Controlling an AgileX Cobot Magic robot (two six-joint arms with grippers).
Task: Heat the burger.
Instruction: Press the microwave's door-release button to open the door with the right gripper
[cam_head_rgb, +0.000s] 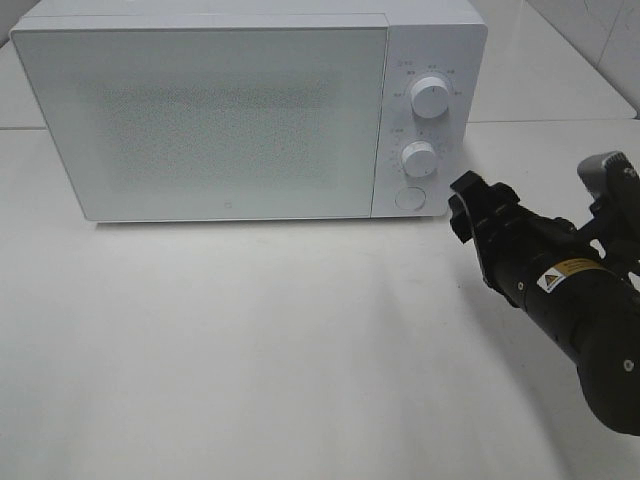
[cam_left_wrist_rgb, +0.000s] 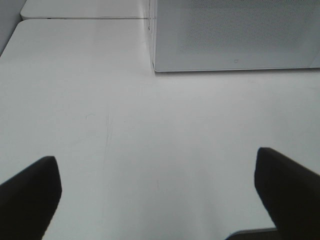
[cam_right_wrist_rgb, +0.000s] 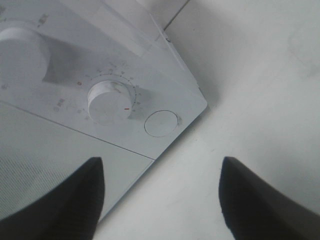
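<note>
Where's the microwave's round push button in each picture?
Exterior high: the round button sits at the lower right corner of the microwave, under the lower knob.
Left wrist: not in it; only part of the microwave door shows.
Right wrist: the round button lies beside the lower knob.
Shared landmark: the microwave door.

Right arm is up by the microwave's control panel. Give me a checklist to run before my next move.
1. Microwave door shut: ok.
2. Burger inside: cannot tell; it shows in no view, and nothing shows through the door.
3. Right gripper jaws apart, empty: ok.
4. Right gripper clear of round button and lower knob, touching neither: ok.
5. Left gripper open, empty, over the table: ok.
</note>
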